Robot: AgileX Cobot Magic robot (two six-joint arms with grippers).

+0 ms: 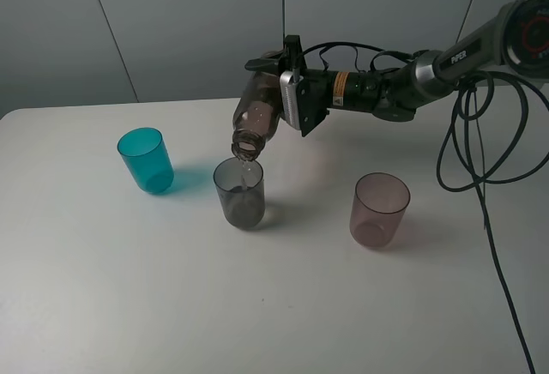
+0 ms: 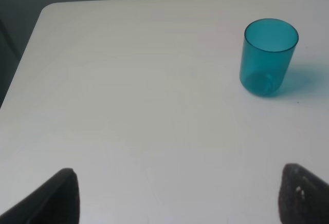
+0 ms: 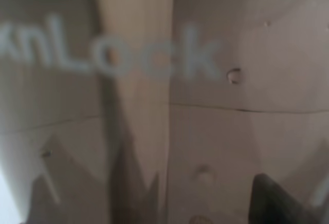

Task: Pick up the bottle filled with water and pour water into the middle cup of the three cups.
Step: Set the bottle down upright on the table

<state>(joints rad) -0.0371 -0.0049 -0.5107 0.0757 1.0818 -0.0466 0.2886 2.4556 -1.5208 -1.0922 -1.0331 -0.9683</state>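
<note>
Right gripper (image 1: 289, 91) jaws pinched the bottle (image 1: 257, 110) — tilted, mouth down just over the middle cup (image 1: 239, 192) below them. Left gripper (image 2: 180, 203) jaws spread — teal cup (image 2: 268, 57) well ahead.

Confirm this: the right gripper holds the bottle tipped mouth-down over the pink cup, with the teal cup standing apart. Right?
Not quite. The right gripper holds the bottle tipped mouth-down over the grey middle cup, not the pink cup. The teal cup does stand apart. The exterior high view shows it.
</note>
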